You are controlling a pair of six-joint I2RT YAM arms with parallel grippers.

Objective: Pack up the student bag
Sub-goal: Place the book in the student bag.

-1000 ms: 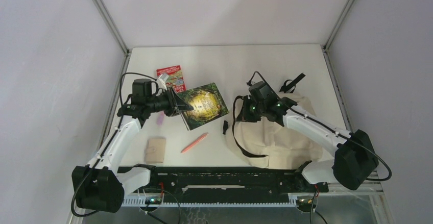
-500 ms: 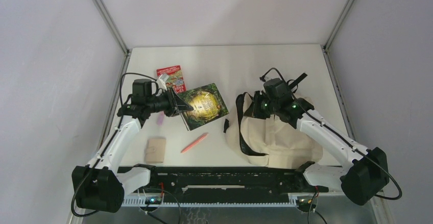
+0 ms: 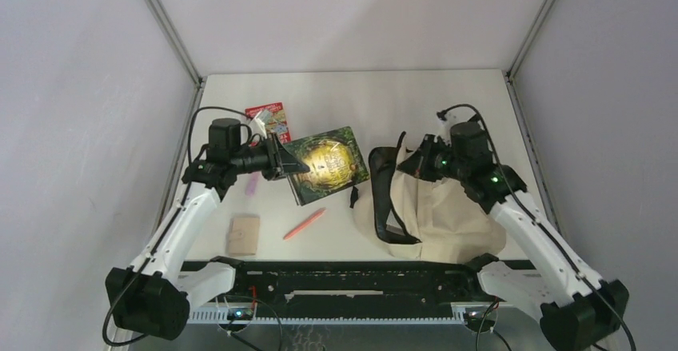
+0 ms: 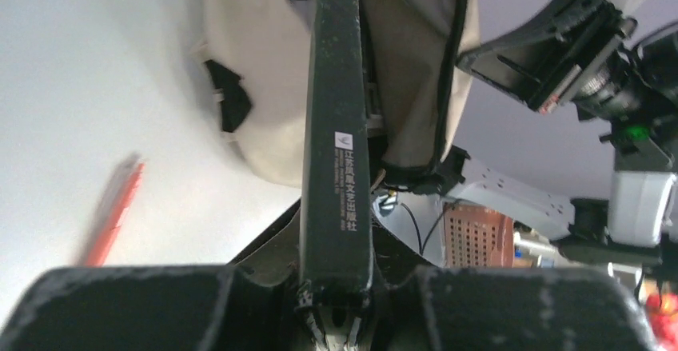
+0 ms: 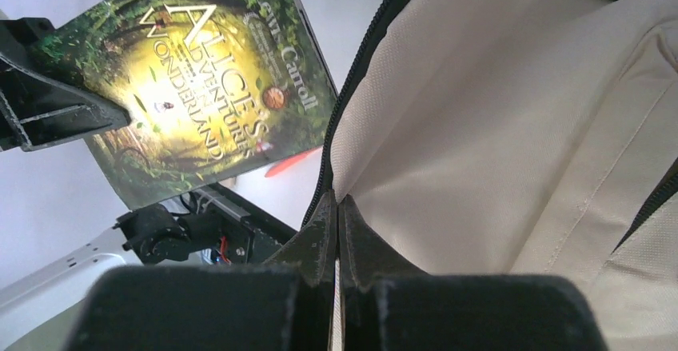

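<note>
Our left pincer [image 3: 284,165] grips the green hardcover book [image 3: 329,161], long axis aimed ahead into the cream canvas backpack [image 3: 452,215]. Our right pincer [image 5: 337,217], fully closed, pinches its rim.

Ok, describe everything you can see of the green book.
The green book is Alice's Adventures in Wonderland by Lewis Carroll: glossy cover with a glowing yellow forest clearing, dark spine with white print. It is closed, cover up, apparently lifted, held by the left gripper, jaws clamped across the spine at one end. Its free end points at the open mouth of the student bag.
</note>
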